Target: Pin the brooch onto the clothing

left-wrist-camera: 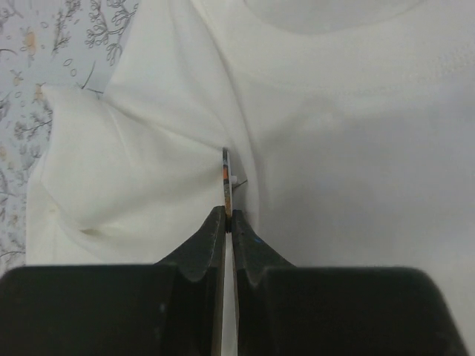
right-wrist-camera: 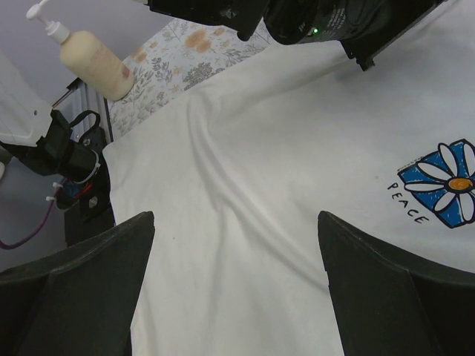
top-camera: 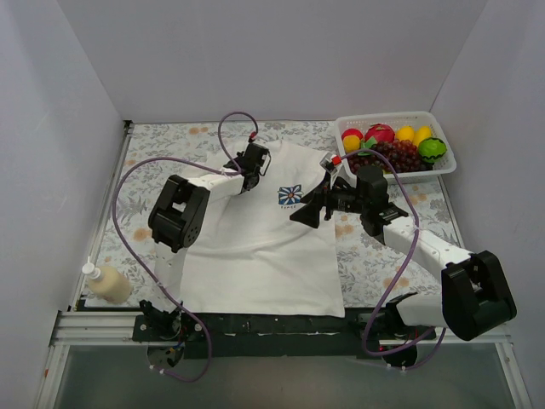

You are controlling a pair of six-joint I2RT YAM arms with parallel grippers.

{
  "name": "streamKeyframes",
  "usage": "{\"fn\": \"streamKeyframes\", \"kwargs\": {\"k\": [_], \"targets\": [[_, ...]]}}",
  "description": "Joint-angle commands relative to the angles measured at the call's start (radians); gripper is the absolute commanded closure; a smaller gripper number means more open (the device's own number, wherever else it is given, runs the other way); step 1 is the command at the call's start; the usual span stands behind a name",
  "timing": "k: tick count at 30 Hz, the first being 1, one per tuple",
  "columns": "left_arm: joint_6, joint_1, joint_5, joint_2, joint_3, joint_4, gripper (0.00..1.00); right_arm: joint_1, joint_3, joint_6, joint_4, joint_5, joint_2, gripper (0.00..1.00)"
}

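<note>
The left claw (left-wrist-camera: 228, 215) is clamped on what looks like the brooch (left-wrist-camera: 226, 176), a thin plate seen edge-on, held over the T-shirt (left-wrist-camera: 356, 170) just below its collar. The right claw (right-wrist-camera: 236, 216) hangs spread apart above the chest. The pin should probably enter squarely while the right claw hangs clear of the cloth. Only the left wrist view shows the held brooch. Only the top view places both claws beside the daisy print (top-camera: 290, 195).
</note>
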Motion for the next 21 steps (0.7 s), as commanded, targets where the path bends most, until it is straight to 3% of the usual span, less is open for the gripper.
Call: {"fn": "streamKeyframes", "kwargs": {"k": [1,6,13,21], "targets": [[-0.104,0.025,0.256,-0.101,-0.034,0.009,1.00,0.001,-0.002,0.000,0.040,-0.005,0.005,0.02],[-0.142,0.059,0.346,-0.174,-0.117,0.073,1.00,0.001,0.000,0.007,0.045,-0.005,0.011,0.02],[-0.220,0.137,0.607,-0.314,-0.239,0.208,1.00,0.001,0.013,0.023,0.052,-0.008,0.038,0.02],[-0.255,0.194,0.734,-0.423,-0.339,0.314,1.00,0.002,0.032,0.053,0.080,0.007,0.081,0.02]]}}
